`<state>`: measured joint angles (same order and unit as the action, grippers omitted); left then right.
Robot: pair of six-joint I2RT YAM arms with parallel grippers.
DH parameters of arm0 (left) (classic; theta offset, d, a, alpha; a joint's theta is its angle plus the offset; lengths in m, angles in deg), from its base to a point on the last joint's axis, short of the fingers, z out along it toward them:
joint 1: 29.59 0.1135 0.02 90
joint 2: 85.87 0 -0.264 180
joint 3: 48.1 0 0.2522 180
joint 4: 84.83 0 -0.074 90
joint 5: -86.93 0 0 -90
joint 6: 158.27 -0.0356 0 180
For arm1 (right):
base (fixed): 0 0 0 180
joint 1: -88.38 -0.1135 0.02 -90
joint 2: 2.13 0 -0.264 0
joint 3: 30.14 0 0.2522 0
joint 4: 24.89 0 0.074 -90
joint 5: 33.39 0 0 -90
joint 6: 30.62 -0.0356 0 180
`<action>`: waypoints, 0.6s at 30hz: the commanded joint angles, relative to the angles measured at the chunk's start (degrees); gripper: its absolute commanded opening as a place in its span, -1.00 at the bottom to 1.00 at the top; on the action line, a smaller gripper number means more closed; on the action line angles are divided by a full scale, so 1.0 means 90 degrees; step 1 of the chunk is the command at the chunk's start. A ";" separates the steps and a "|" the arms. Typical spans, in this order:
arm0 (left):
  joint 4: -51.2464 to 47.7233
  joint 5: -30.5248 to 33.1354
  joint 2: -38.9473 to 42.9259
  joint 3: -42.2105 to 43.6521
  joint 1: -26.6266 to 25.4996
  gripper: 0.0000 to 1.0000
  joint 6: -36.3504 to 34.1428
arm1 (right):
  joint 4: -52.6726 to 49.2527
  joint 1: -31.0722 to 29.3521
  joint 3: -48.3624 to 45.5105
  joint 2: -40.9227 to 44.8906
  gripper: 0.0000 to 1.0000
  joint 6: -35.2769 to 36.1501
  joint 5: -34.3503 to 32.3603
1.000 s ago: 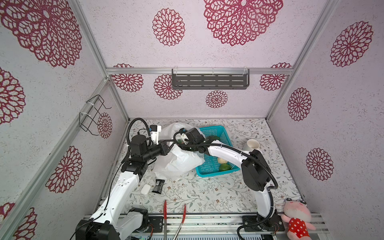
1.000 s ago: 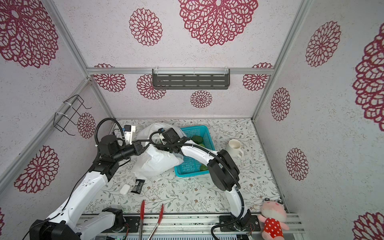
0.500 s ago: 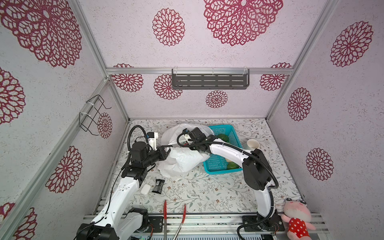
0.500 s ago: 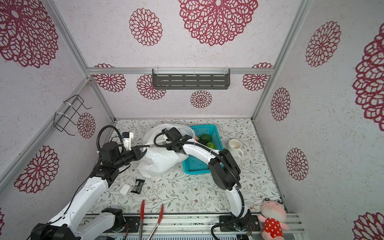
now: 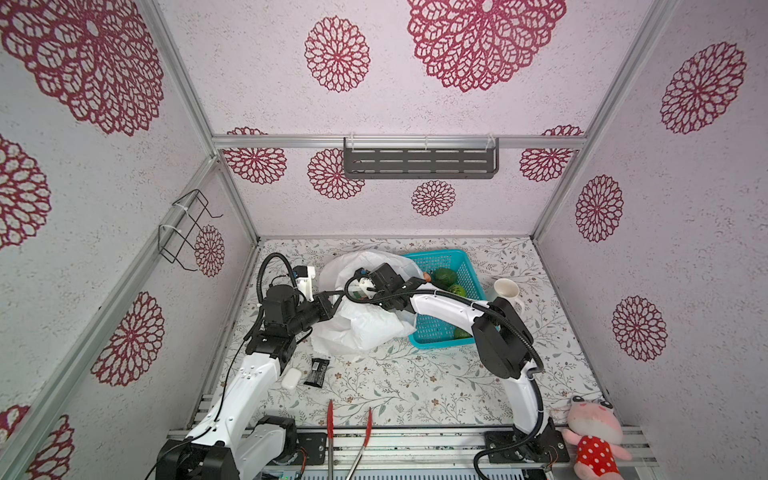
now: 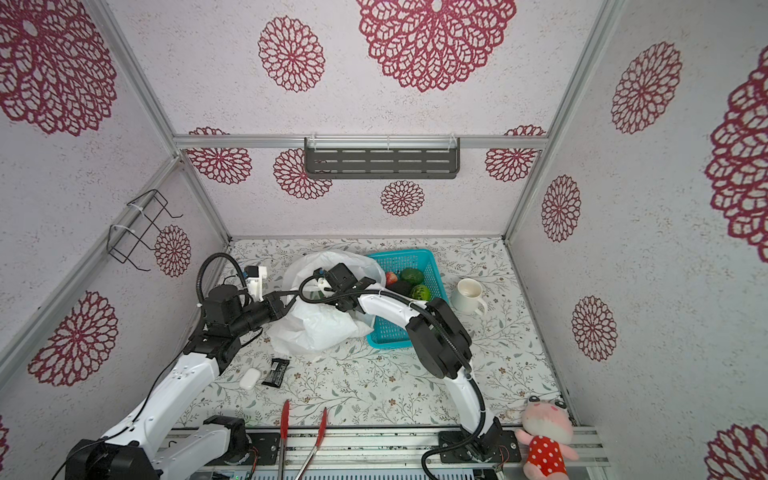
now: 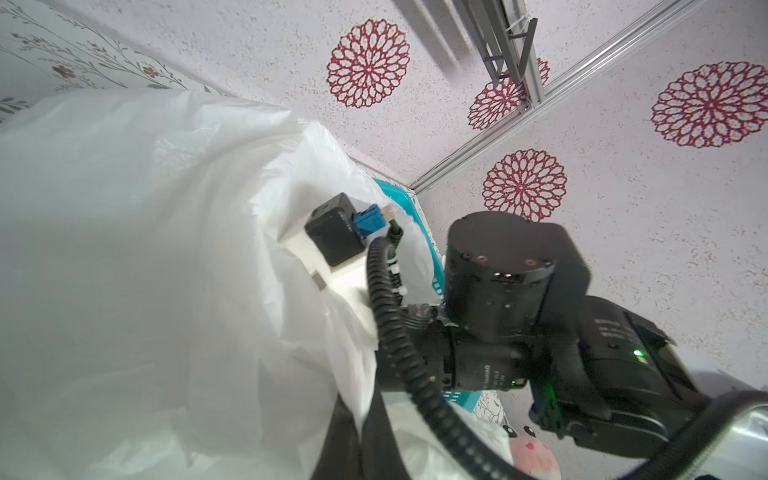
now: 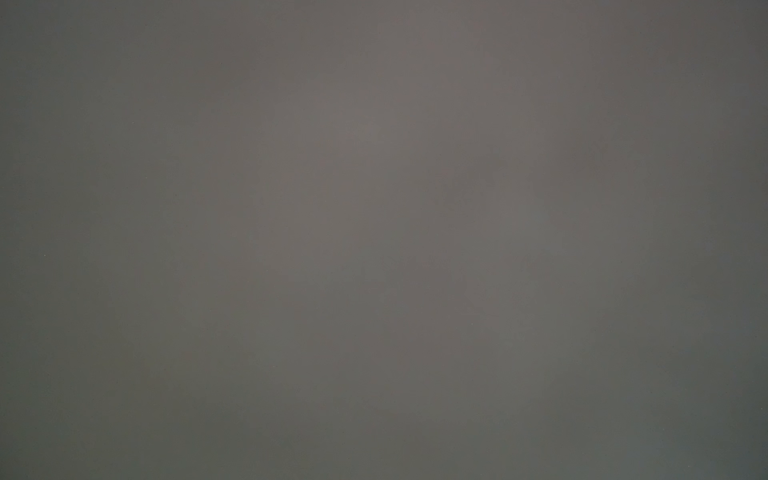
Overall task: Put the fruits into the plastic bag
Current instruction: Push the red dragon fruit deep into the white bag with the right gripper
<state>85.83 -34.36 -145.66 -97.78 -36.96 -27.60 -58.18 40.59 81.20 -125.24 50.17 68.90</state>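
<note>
The bag (image 5: 365,328) sits crumpled left of centre, pressed against the basket (image 5: 436,332), where I see fruits (image 6: 411,276) lying. My left gripper (image 5: 330,305) is clamped tight on the bag's left edge. The right gripper is buried in the bag's mouth; it stands wide open, but I cannot tell what it holds.

The right wrist view is only grey blur. In both top views the bag (image 5: 365,328) hides the tips of the right gripper (image 5: 358,300), and the right arm (image 5: 440,305) covers some fruits (image 5: 444,275). The left wrist view's edge cuts the plush (image 7: 534,459).
</note>
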 commanded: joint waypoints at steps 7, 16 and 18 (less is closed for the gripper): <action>0.0250 0.0335 0.0216 0.0250 0.0023 -1.00 0.0129 | 0.0427 0.0007 -0.0006 0.0782 0.30 -0.0114 0.0171; -0.0214 0.0549 0.0502 0.0251 -0.0006 -1.00 -0.0177 | 0.0597 0.0027 -0.0977 0.2379 0.65 0.0134 -0.0437; -0.0299 0.0586 0.0575 0.0251 -0.0015 -1.00 -0.0236 | 0.0573 0.0037 -0.1267 0.2695 0.65 0.0133 -0.0566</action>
<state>84.83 -30.39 -141.86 -95.61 -36.98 -27.84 -56.61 40.61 70.47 -107.73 50.17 66.04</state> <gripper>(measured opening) 0.041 0.932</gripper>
